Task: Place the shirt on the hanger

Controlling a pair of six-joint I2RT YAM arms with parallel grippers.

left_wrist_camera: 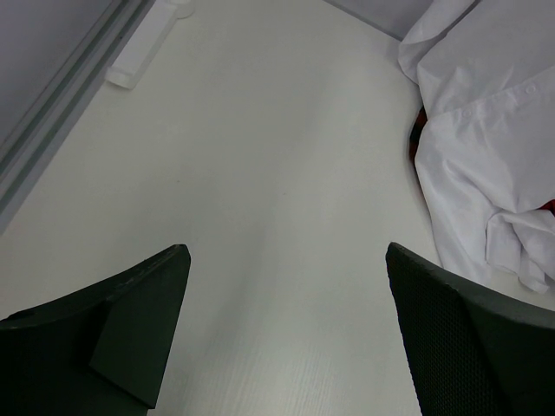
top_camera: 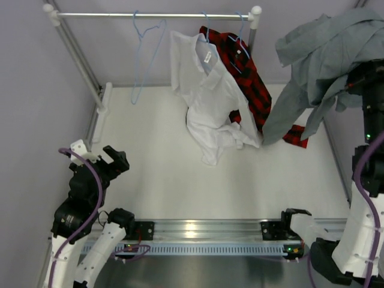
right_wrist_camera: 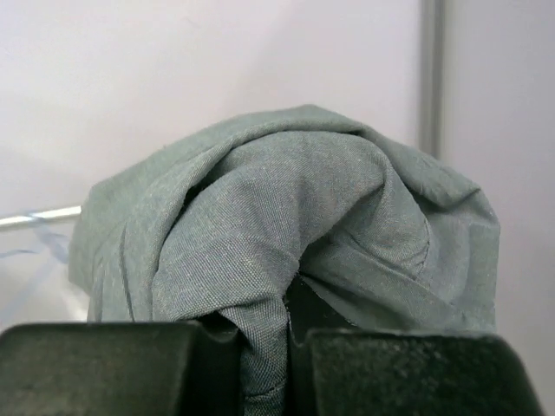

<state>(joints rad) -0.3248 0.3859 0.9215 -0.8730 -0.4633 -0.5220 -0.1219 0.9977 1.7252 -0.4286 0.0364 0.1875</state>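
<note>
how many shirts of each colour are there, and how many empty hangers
grey shirt: 1
white shirt: 1
red-and-black plaid shirt: 1
empty light-blue hanger: 1
total: 4 (3 shirts, 1 empty hanger)

Crumpled grey shirt [top_camera: 324, 54] aloft, right; blue hanger [top_camera: 146, 60] on rail [top_camera: 156, 14].

The left arm [top_camera: 99, 249] and right arm [top_camera: 360, 240] have white shells and black joints, with a purple cable [top_camera: 101, 195] looped along each. The left gripper's [left_wrist_camera: 286, 251] fingers [left_wrist_camera: 468, 347] are matte black, one finely dimpled.
</note>
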